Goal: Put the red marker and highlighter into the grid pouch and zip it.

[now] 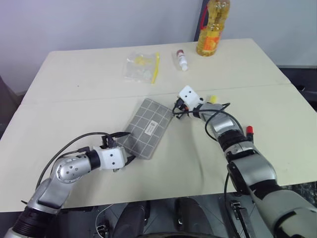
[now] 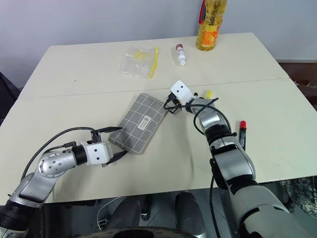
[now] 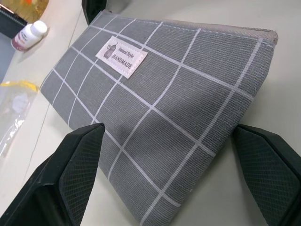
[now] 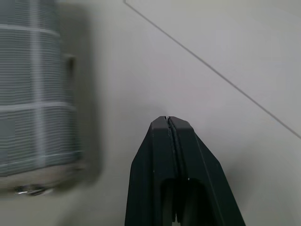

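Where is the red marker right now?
In the right eye view the red marker lies on the table on the robot's right side, just beside its right forearm, well away from the grid pouch.

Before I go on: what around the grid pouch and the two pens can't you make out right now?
- Highlighter: just a yellow tip shows in the head views; the right arm covers the rest.
- Red marker: partly behind the right forearm in the left eye view.
- Grid pouch zipper: blurred in the right wrist view, so open or zipped is unclear.
- Left gripper: whether its open fingers touch the pouch corner is unclear.
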{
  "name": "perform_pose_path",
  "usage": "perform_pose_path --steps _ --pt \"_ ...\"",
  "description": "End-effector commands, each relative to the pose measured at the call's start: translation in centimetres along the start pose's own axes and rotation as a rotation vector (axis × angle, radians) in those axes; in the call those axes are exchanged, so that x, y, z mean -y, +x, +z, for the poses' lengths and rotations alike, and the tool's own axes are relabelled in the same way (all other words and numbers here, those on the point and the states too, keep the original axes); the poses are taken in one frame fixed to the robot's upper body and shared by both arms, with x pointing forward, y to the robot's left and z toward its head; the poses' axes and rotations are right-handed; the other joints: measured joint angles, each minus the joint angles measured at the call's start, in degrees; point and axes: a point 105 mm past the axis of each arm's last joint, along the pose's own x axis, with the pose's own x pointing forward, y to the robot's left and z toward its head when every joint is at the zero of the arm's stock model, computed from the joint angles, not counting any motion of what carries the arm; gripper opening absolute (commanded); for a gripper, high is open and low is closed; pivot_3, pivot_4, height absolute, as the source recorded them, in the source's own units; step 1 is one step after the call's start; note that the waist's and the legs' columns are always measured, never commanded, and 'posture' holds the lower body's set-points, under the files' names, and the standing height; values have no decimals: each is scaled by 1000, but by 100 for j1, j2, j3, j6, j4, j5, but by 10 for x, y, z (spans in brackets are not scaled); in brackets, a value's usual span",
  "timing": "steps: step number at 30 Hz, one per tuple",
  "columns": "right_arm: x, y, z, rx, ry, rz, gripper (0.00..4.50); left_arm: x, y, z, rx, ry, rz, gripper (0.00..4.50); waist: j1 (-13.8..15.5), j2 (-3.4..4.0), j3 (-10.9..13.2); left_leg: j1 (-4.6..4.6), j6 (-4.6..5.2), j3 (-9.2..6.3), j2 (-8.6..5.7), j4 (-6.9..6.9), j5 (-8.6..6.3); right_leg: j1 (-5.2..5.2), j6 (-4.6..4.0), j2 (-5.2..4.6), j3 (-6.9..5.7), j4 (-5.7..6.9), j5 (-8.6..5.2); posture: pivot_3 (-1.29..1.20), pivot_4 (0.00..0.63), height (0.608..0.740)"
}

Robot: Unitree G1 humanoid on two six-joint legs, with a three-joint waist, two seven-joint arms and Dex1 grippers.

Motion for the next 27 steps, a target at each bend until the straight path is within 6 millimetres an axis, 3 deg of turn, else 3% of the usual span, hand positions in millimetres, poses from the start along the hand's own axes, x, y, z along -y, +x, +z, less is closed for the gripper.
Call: perform_pose_path --steps 1,9,14,17,27 --pt "-10 0 13 47 -42 56 26 12 4 -11 -44 -17 -40 4500 2 0 0 0 0 0 0 0 0 0 0 0 0 0 0 0 150 740" --pt "-25 -5 14 58 -75 125 26 5 4 -9 -16 -40 -9 4500 0 1 -1 1 -1 -1 0 0 0 -4 -1 -1 1 0 0 0 150 740" --pt "-9 -8 23 93 -54 41 26 3 -1 -9 -15 -47 -5 4500 -5 1 0 1 -1 -1 0 0 -1 -7 -1 -1 1 0 -1 0 150 740" --pt "-10 -9 23 83 -83 65 26 3 -3 -11 -24 -45 6 4500 -9 1 0 -1 -1 -1 0 -7 -1 -7 0 -1 1 -1 0 0 150 740" --pt "-45 -9 23 104 -137 223 26 -9 0 -5 7 -11 64 4500 -9 0 -1 0 -9 0 1 -33 7 -4 4 0 2 1 2 0 150 740"
